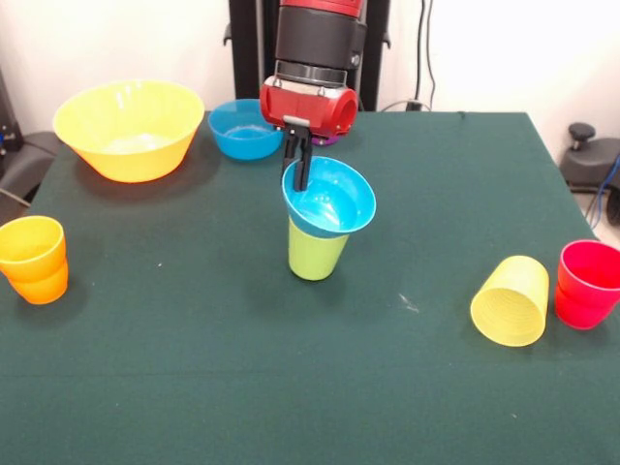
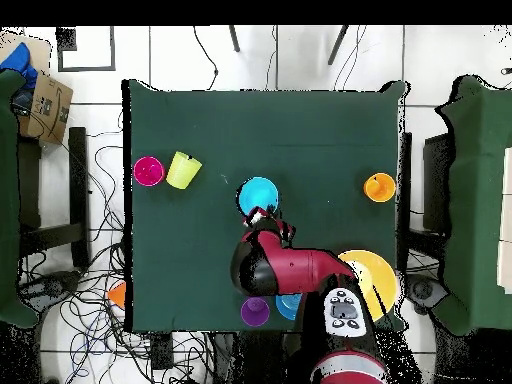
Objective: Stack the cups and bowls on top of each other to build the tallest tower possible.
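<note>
So the tower is two pieces high right now: a small blue bowl sitting tilted in the mouth of the lime green cup, mid-bench. The gripper has its jaws pinched narrow over the bowl's far rim, looks like it's holding it. Plenty left: the big yellow-orange bowl, second blue bowl, orange cup, red cup, a purple cup, and the yellow cup lying on its side.
</note>
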Controlling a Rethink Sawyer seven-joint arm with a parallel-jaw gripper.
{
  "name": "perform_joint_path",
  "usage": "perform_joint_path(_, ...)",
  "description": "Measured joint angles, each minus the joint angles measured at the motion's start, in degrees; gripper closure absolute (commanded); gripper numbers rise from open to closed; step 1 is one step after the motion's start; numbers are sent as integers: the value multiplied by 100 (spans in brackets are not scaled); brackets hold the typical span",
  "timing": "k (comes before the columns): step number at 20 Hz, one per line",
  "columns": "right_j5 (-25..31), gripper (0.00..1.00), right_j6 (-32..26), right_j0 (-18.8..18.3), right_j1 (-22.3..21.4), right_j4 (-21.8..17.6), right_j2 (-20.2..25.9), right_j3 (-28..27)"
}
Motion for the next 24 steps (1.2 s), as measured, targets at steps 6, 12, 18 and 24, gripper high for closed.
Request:
perform_joint_path(6,0,100,0,-8,-19,0,7,0)
perform_joint_path(12,1,100,0,-131,-210,0,106,74)
perform_joint_path(18,1,100,0,-292,-473,-1,226,157)
perform_joint_path(24,1,0,0,-328,-595,-1,237,181)
